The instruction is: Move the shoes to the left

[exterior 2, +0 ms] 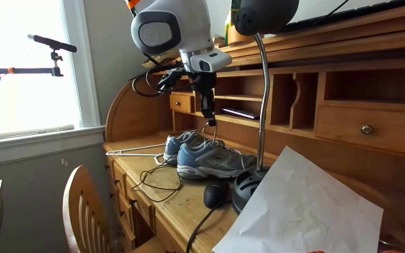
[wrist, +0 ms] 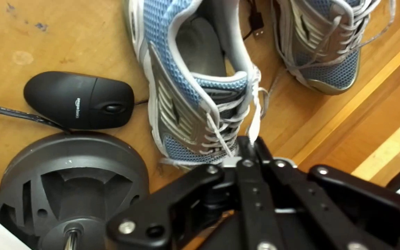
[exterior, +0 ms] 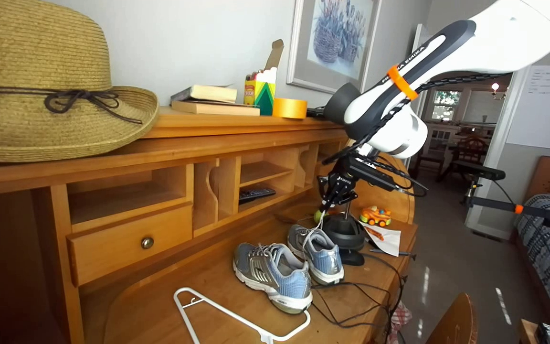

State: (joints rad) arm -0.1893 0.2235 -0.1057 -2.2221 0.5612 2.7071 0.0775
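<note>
Farthest left of the desk lamp [exterior: 343, 232], in an exterior view, sits a straw hat [exterior: 41, 67]. Left of the lamp too, a white hanger [exterior: 232, 314] lies on the desktop [exterior: 146, 306]. Nearer the lamp, the first grey-and-blue shoe [exterior: 272, 274] stands on the desktop, with the second shoe [exterior: 320, 253] between it and the lamp, just beside the base. Over the second shoe, just left of the lamp's stem, the gripper [exterior: 323, 208] has its fingers narrow, pinched together on a white lace [wrist: 254, 127] rising from that shoe. A black mouse [exterior: 353, 258] lies just beside the lamp's base; to the lamp's right are an orange toy car [exterior: 375, 216] and a sheet of paper [exterior: 390, 242].
</note>
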